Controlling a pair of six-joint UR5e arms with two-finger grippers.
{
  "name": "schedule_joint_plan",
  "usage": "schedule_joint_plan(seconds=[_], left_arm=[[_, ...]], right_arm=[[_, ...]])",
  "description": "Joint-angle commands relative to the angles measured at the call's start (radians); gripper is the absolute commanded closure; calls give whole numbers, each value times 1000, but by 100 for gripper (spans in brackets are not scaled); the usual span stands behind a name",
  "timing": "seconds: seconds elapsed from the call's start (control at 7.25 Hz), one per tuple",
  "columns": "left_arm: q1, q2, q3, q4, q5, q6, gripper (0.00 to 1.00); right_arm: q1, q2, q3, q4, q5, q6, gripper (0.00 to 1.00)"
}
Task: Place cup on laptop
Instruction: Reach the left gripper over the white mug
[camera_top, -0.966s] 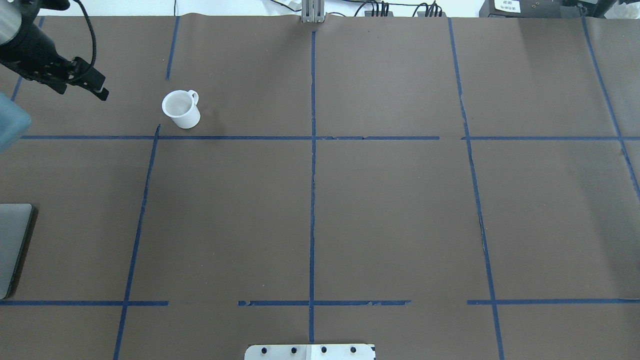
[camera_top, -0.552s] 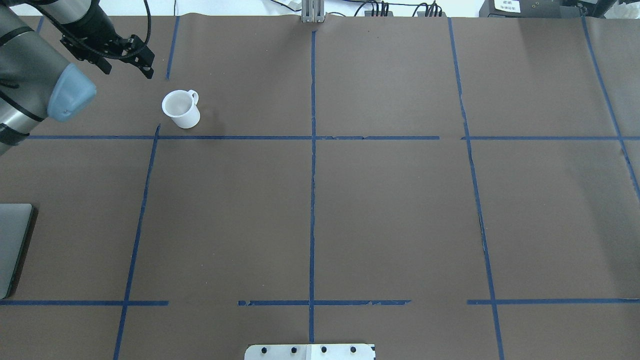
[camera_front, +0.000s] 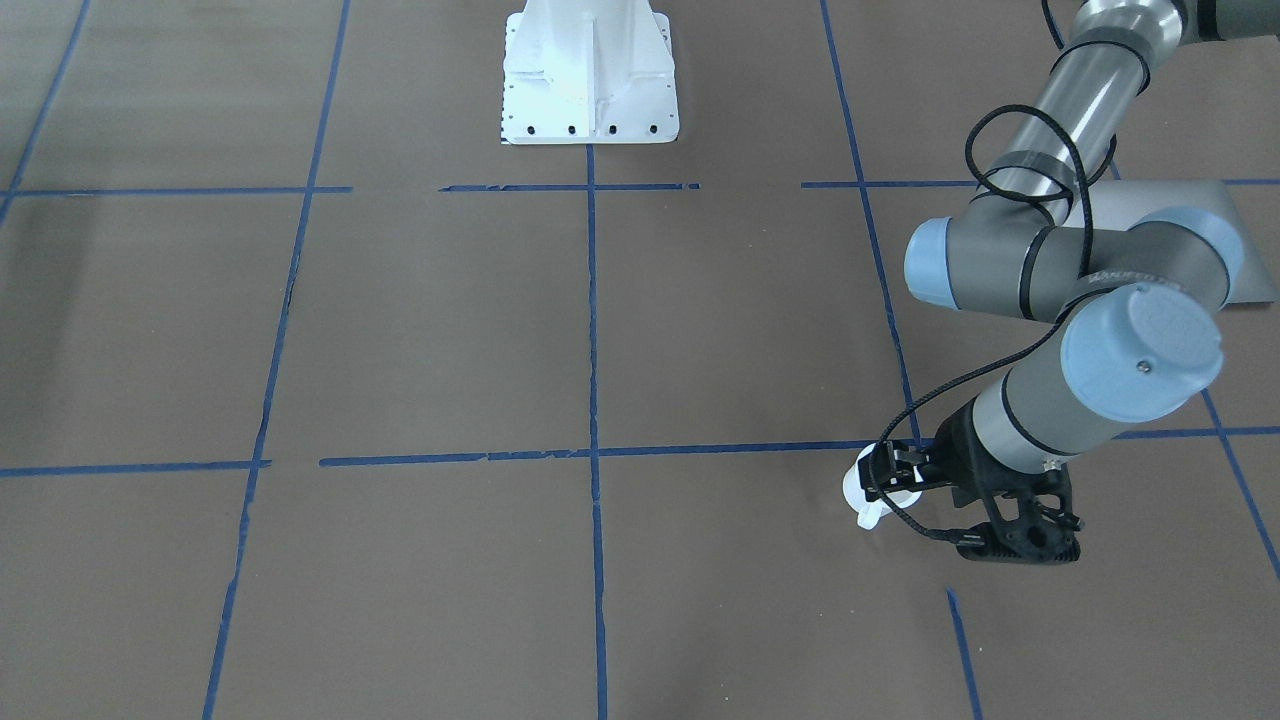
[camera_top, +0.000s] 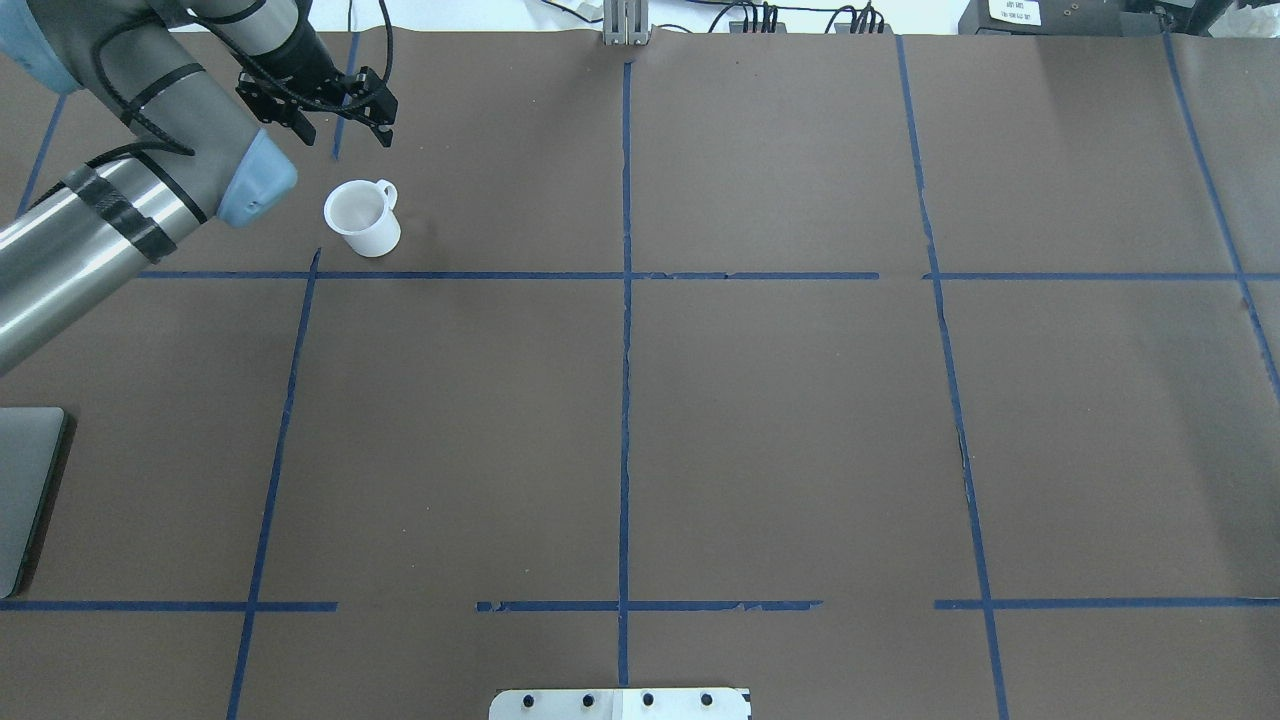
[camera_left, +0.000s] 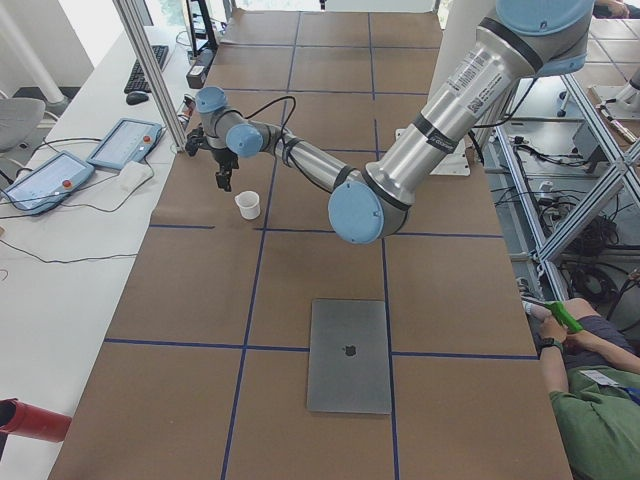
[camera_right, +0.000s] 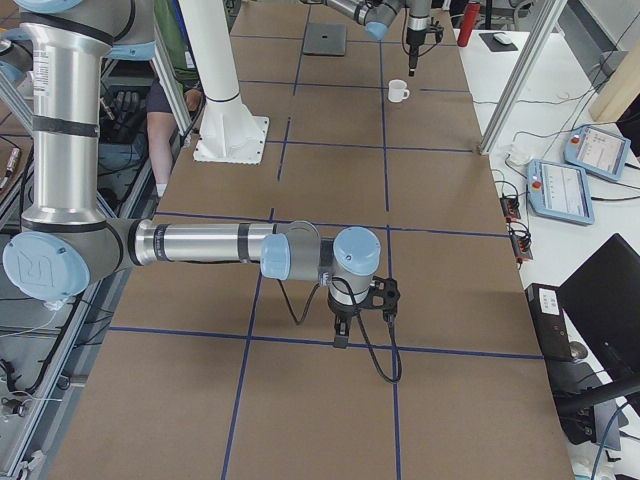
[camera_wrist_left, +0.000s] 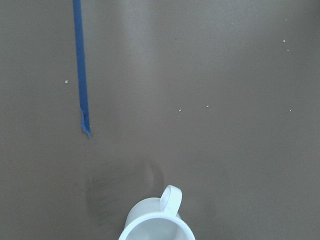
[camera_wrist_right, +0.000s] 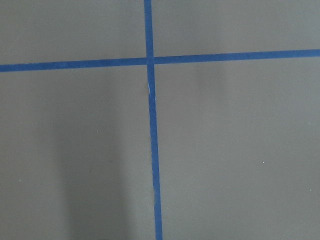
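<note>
One second has swung the left end effector (camera_top: 342, 122) in from the bench's (camera_top: 800, 400) left edge. It now hangs with fingers spread and empty. The cup (camera_top: 362, 218) stands upright and untouched just short of it on the robot's side, with only its rim and handle showing at the wrist view's lower edge. The approach looks nearly done: a small pull back, then a descent. The laptop (camera_left: 349, 355) lies well apart, nearer the robot. The right end effector (camera_right: 365, 320) is spread, too.

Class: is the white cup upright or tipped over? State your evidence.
Upright: the cup stands on its base on the table, round rim facing up, handle sticking out sideways.
</note>
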Motion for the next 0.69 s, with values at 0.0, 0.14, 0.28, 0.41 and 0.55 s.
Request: schedule_joint_plan(seconds=[0.0,0.14,0.28,0.41,0.55], left_arm=[[25,-15,79,-79,35,-11,0],[32,-15,103,-103,41,-12,0],[45,-15,128,-128,51,-15,0],[49,-15,143,-143,54,-17,0],[58,-15,146,-143,54,-17,0]], right_arm=[[0,0,0,0,0,0,0],[0,0,0,0,0,0,0],[0,0,0,0,0,0,0],[0,0,0,0,0,0,0],[0,0,0,0,0,0,0]])
